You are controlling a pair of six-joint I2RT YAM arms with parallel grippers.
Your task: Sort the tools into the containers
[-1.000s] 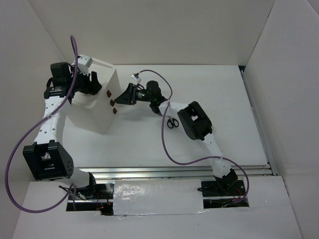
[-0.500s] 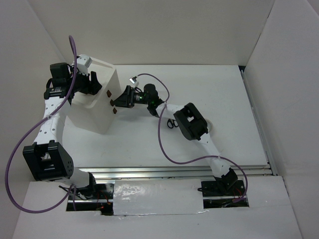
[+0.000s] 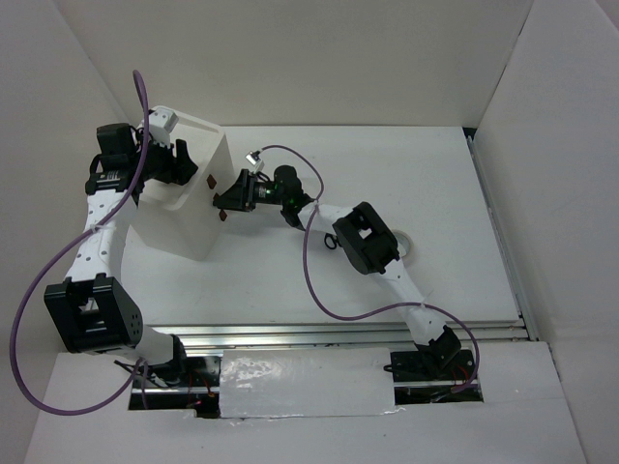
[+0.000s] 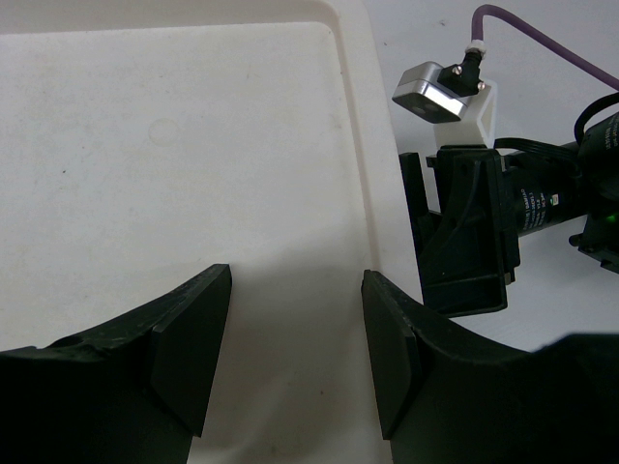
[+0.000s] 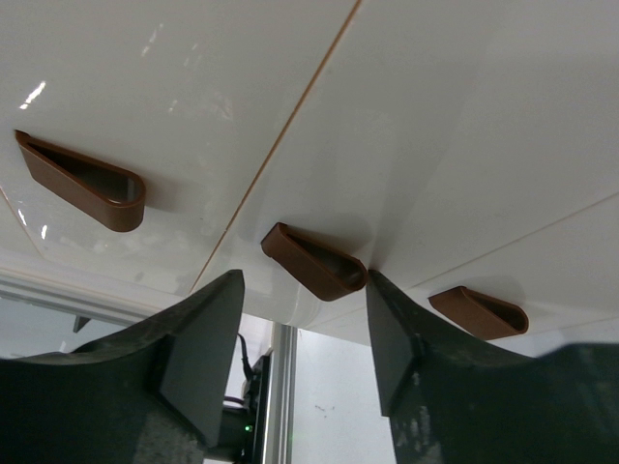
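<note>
R arm has swung left over the last sec: right gripper is now at the cabinet front, jaws apart w/ the middle drawer handle between them, not yet pinched. Meanwhile left gripper hasn't moved, fingers spread over the cabinet top. The drawers look shut, so nothing's sorted yet; prob. about to open one. On the table, scissors lie part-hidden under the R forearm, tape roll just beyond (screwdrivers not in view).

No text can be read; a small motor label is too blurred.
</note>
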